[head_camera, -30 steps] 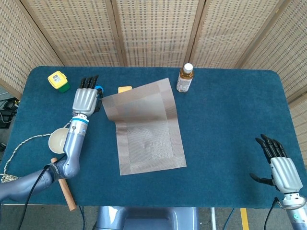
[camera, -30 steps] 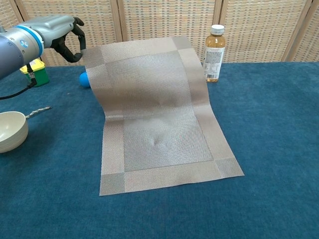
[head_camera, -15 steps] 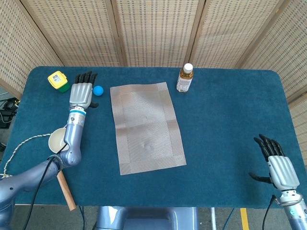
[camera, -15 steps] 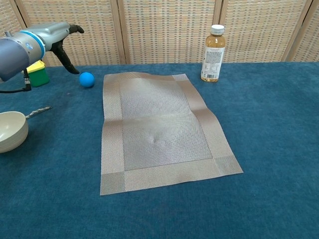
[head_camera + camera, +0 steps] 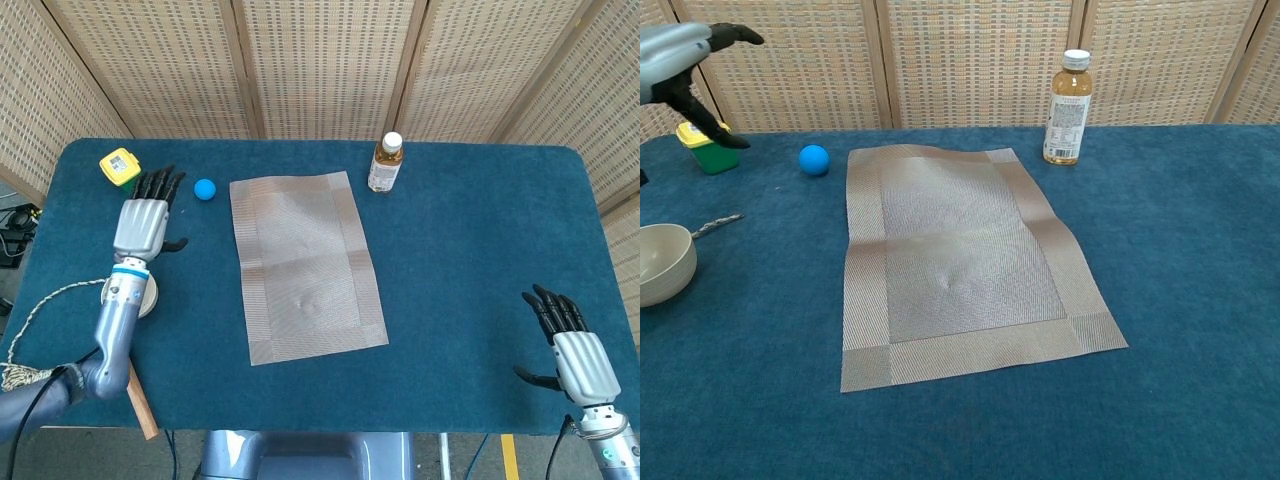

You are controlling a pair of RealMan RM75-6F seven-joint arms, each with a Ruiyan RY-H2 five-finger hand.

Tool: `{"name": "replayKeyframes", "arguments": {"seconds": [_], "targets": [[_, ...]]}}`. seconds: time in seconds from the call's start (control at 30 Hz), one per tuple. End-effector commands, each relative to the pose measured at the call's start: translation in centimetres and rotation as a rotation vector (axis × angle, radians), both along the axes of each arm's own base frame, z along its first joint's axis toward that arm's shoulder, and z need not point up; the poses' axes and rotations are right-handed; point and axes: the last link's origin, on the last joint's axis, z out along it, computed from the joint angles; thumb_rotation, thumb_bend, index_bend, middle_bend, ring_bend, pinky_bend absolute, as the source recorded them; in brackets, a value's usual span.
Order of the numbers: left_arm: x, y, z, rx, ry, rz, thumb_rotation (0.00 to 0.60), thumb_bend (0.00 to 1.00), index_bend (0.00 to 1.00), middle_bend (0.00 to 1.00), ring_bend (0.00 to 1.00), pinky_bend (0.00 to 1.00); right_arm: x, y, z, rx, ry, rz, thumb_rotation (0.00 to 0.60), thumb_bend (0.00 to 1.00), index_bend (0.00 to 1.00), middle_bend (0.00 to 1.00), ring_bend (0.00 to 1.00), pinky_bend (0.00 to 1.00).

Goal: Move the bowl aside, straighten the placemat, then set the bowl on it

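The grey woven placemat (image 5: 303, 264) (image 5: 960, 258) lies flat and unfolded in the middle of the blue table, with a faint crease across it. The cream bowl (image 5: 662, 262) sits at the left edge; in the head view my left forearm hides most of the bowl (image 5: 148, 297). My left hand (image 5: 141, 220) (image 5: 685, 60) hovers open above the table's left side, fingers spread, holding nothing. My right hand (image 5: 573, 352) hovers open at the near right corner, out of the chest view.
A blue ball (image 5: 205, 189) (image 5: 814, 159) lies left of the mat's far corner. A yellow-green block (image 5: 120, 167) sits far left. A drink bottle (image 5: 385, 163) (image 5: 1067, 107) stands right of the mat's far right corner. A wooden stick (image 5: 138, 398) and a cord (image 5: 40, 305) lie near the left front.
My left hand let go of the mat's far left corner, and the mat dropped flat, uncovering the ball. The hand then drew back left and toward me. My right hand barely shifted.
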Motion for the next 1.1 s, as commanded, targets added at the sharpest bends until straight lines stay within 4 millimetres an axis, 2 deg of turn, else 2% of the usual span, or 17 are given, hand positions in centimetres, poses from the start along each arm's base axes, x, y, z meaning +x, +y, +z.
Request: {"name": "replayKeyframes", "arguments": {"seconds": [0.03, 0.2, 0.37, 0.53, 0.77, 1.1], "targets": [[-2.7, -4.9, 2.3, 0.005, 0.034, 0.039, 0.600, 0.13, 0.04, 0.00, 0.00, 0.00, 0.1, 0.1, -0.1, 0.004, 0.000, 0.002, 0.600, 0.13, 0.00, 0.00, 0.00, 0.00], [-4.9, -10.3, 2.8, -0.025, -0.013, 0.119, 0.600, 0.13, 0.03, 0.00, 0.00, 0.00, 0.2, 0.2, -0.3, 0.008, 0.007, 0.005, 0.600, 0.10, 0.00, 0.00, 0.00, 0.00], [-7.0, -14.8, 2.9, -0.011, 0.009, 0.153, 0.600, 0.13, 0.01, 0.00, 0.00, 0.00, 0.3, 0.3, -0.7, 0.012, 0.017, 0.019, 0.600, 0.09, 0.00, 0.00, 0.00, 0.00], [-8.2, -17.9, 4.0, 0.026, 0.011, 0.161, 0.600, 0.13, 0.00, 0.00, 0.00, 0.00, 0.5, 0.1, -1.7, 0.018, 0.026, 0.031, 0.600, 0.06, 0.00, 0.00, 0.00, 0.00], [-8.6, -18.7, 5.7, 0.050, -0.052, 0.149, 0.600, 0.13, 0.00, 0.00, 0.00, 0.00, 2.3, -1.1, -4.9, 0.066, 0.015, 0.058, 0.600, 0.06, 0.00, 0.00, 0.00, 0.00], [-8.6, -18.9, 6.1, 0.026, -0.087, 0.158, 0.600, 0.13, 0.00, 0.00, 0.00, 0.00, 8.5, -2.3, -11.4, 0.141, -0.043, 0.168, 0.600, 0.06, 0.00, 0.00, 0.00, 0.00]]}}
